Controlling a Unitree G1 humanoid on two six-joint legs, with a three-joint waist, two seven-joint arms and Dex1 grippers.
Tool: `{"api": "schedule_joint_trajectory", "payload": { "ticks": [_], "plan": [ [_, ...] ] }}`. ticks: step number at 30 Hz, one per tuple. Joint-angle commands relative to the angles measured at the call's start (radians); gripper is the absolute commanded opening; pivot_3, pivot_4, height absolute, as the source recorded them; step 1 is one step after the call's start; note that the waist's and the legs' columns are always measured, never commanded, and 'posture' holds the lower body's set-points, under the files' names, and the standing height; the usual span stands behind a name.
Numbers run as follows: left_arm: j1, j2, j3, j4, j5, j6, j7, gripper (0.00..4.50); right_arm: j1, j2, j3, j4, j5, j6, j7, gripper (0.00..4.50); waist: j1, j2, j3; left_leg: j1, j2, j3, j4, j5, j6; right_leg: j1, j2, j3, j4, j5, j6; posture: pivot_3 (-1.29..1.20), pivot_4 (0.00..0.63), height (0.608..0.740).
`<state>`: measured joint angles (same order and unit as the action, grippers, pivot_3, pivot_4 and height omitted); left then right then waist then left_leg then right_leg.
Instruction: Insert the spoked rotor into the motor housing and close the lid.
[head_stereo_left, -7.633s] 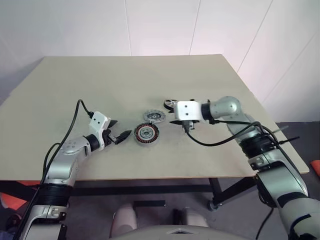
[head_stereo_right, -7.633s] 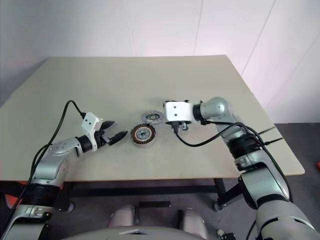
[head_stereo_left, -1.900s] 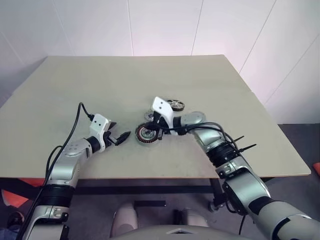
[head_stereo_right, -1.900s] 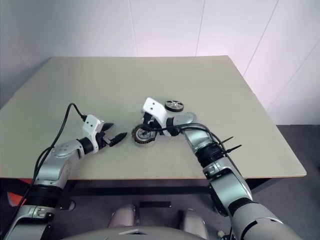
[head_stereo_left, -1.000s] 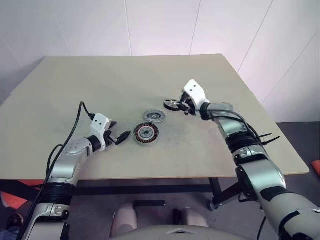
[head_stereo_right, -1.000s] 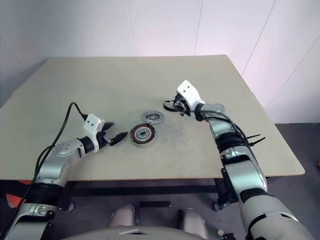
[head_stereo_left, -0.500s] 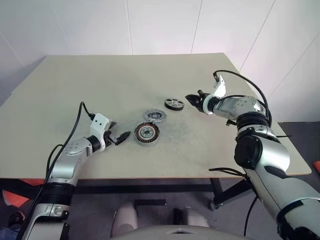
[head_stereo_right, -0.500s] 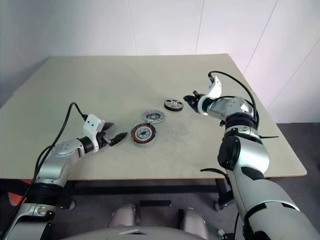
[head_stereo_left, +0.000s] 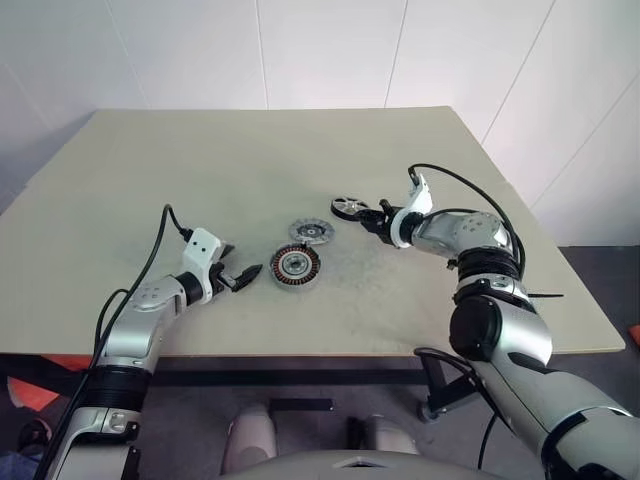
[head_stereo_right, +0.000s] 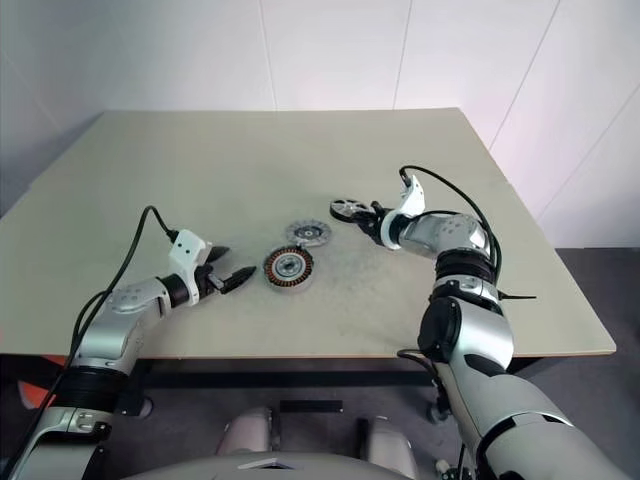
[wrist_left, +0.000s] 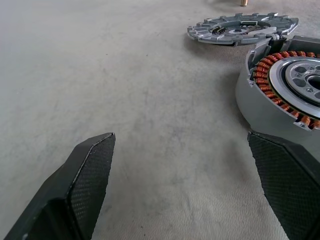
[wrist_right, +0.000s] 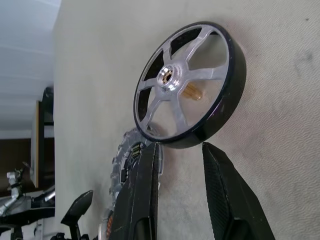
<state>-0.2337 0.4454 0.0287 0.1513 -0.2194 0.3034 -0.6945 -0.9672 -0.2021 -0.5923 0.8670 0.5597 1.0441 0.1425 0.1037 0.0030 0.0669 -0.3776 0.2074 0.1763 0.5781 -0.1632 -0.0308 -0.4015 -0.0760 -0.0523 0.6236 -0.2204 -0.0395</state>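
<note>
My right gripper (head_stereo_left: 371, 215) has its jaws partly apart just at the edge of the spoked rotor (head_stereo_left: 346, 207), which sits tilted on the worktop (head_stereo_left: 250, 160). My left gripper (head_stereo_left: 238, 275) gapes wide at nine o'clock of the motor housing (head_stereo_left: 295, 265), gripping nothing. The lid (head_stereo_left: 309, 232) rests at one o'clock of the housing.

Even, soft overhead light, bright; shadows under parts faint and short. Mild glare on the spoked rotor (wrist_right: 187, 82) face. Wrist views sharp up close, softening far out toward 12 o'clock.
</note>
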Motion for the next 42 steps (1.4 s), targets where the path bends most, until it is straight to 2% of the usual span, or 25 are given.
{"api": "schedule_joint_trajectory", "payload": {
  "ticks": [1, 15, 16, 19, 28, 31, 34, 38, 42],
  "plan": [
    [-0.012, 0.011, 0.005, -0.023, -0.001, -0.015, -0.005, 4.50, -0.036, -0.011, -0.020, 0.022, 0.024, -0.056, -0.006, 1.53, -0.001, 0.000, 0.000, 0.000, 0.000, 0.000, 0.000, 0.000, 0.000, 0.000, 0.000, 0.000, 0.000, 0.000, 0.000, 0.00, 0.000, 0.740],
    [-0.010, 0.011, -0.002, -0.034, 0.009, -0.013, 0.000, 4.50, -0.089, -0.025, -0.073, 0.198, 0.048, -0.250, -0.021, 1.53, -0.004, 0.000, 0.000, 0.000, 0.000, 0.000, 0.000, 0.000, 0.000, 0.000, 0.000, 0.000, 0.000, 0.000, 0.000, 0.00, 0.000, 0.740],
    [-0.010, 0.011, -0.002, -0.034, 0.009, -0.013, 0.001, 4.50, -0.091, -0.025, -0.072, 0.203, 0.049, -0.254, -0.020, 1.12, -0.004, 0.000, 0.000, 0.000, 0.000, 0.000, 0.000, 0.000, 0.000, 0.000, 0.000, 0.000, 0.000, 0.000, 0.000, 0.00, 0.000, 0.740],
    [-0.013, 0.012, -0.003, -0.033, 0.011, -0.013, 0.000, 4.50, -0.097, -0.024, -0.068, 0.213, 0.049, -0.262, -0.019, 0.31, -0.003, 0.000, 0.000, 0.000, 0.000, 0.000, 0.000, 0.000, 0.000, 0.000, 0.000, 0.000, 0.000, 0.000, 0.000, 0.00, 0.000, 0.740],
    [-0.017, 0.016, -0.001, -0.021, 0.009, -0.018, -0.004, 4.50, -0.098, -0.030, -0.047, 0.219, 0.050, -0.252, -0.005, 0.30, -0.003, 0.000, 0.000, -0.001, 0.000, 0.000, 0.000, 0.000, 0.000, 0.000, 0.000, 0.000, 0.000, 0.000, 0.000, 0.00, 0.000, 0.740],
    [-0.016, 0.016, -0.002, -0.020, 0.008, -0.017, -0.005, 4.50, -0.109, -0.032, -0.059, 0.199, 0.078, -0.212, 0.012, 0.30, -0.003, 0.000, 0.000, -0.001, 0.000, 0.000, 0.000, 0.000, 0.000, 0.000, 0.000, 0.000, 0.000, 0.000, 0.000, 0.00, 0.000, 0.740],
    [-0.014, 0.015, -0.003, -0.022, 0.007, -0.015, -0.005, 4.50, -0.109, -0.034, -0.033, 0.102, 0.105, -0.090, 0.054, 0.30, -0.002, 0.000, 0.000, -0.001, 0.000, 0.000, 0.000, 0.000, 0.000, -0.001, 0.000, 0.000, 0.000, 0.000, 0.000, 0.00, 0.000, 0.740],
    [-0.012, 0.016, -0.002, 0.001, 0.009, -0.032, -0.010, 4.50, -0.055, -0.010, 0.015, -0.149, 0.172, 0.176, 0.048, 0.30, 0.001, 0.001, 0.001, -0.002, 0.000, 0.000, 0.000, 0.000, 0.000, -0.001, 0.000, -0.001, 0.000, 0.000, 0.000, 0.00, 0.000, 0.740],
    [-0.016, 0.012, -0.009, 0.024, 0.012, -0.049, -0.015, 4.50, 0.016, 0.069, 0.036, -0.384, 0.227, 0.381, -0.012, 0.30, 0.003, 0.001, 0.000, -0.001, 0.000, 0.000, 0.000, 0.000, 0.000, -0.001, 0.001, -0.001, 0.000, 0.000, 0.000, 0.00, 0.000, 0.740]
  ]
}}
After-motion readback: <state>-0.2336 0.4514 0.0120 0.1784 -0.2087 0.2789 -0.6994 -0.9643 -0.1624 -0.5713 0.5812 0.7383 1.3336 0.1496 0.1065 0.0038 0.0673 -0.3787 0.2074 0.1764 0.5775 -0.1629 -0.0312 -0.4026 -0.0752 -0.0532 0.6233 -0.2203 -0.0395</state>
